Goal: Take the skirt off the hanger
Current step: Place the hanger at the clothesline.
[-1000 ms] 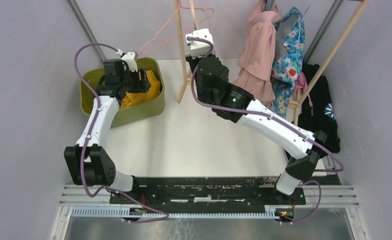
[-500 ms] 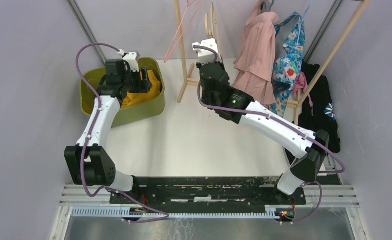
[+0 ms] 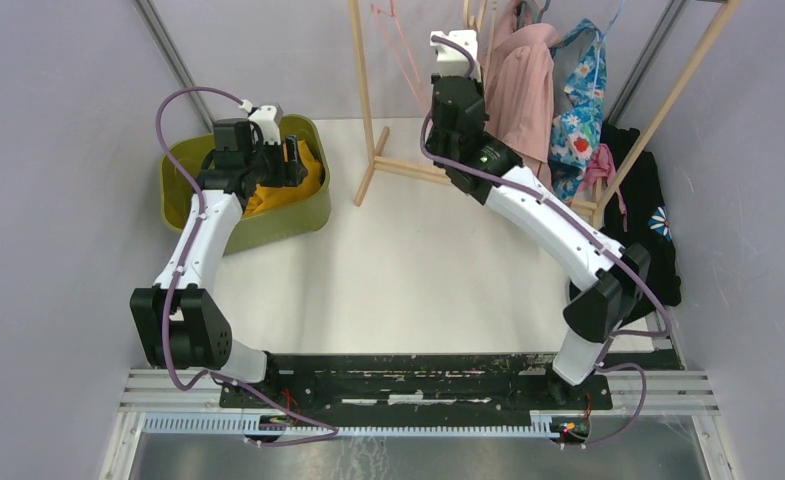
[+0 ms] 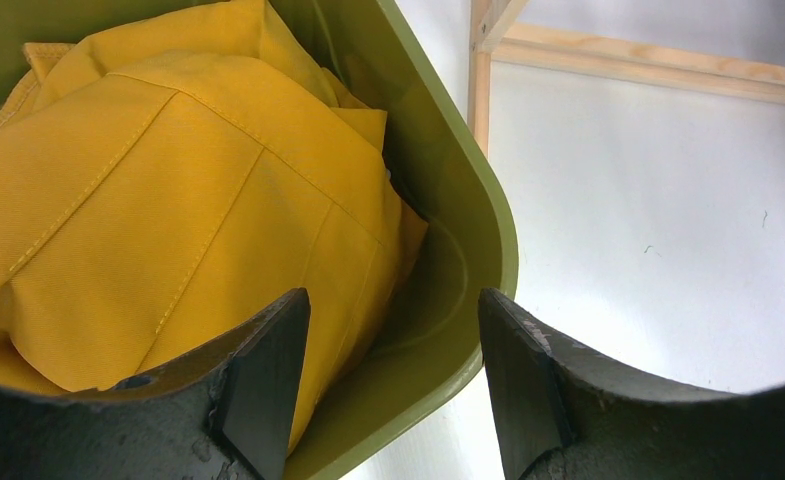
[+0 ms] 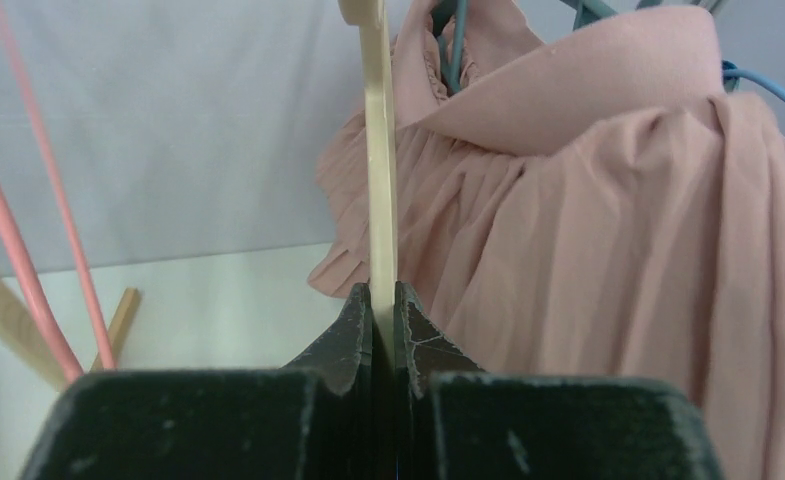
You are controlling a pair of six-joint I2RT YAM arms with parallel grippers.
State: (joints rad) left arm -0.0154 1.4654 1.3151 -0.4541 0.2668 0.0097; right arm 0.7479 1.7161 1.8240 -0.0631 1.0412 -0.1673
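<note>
Right wrist view: right gripper [image 5: 385,296] is pinching a pale wooden hanger [image 5: 376,170], which is standing upright, with a pink garment [image 5: 588,260] hanging at 3 o'clock. Left gripper [image 4: 392,312] is hovering, jaws spread, over the yellow skirt [image 4: 148,200], which is lying bunched in the green bin [image 4: 468,220] at the table's [image 3: 408,260] 10 o'clock.

At my ten o'clock sits an olive bin [image 3: 280,226]. At one, a pink dress [image 3: 528,100] hangs just beside a blue floral garment [image 3: 580,112]. A black garment [image 3: 644,200] lies at two.

Spread left tool [image 4: 393,305], clamped right tool [image 5: 385,297]
</note>
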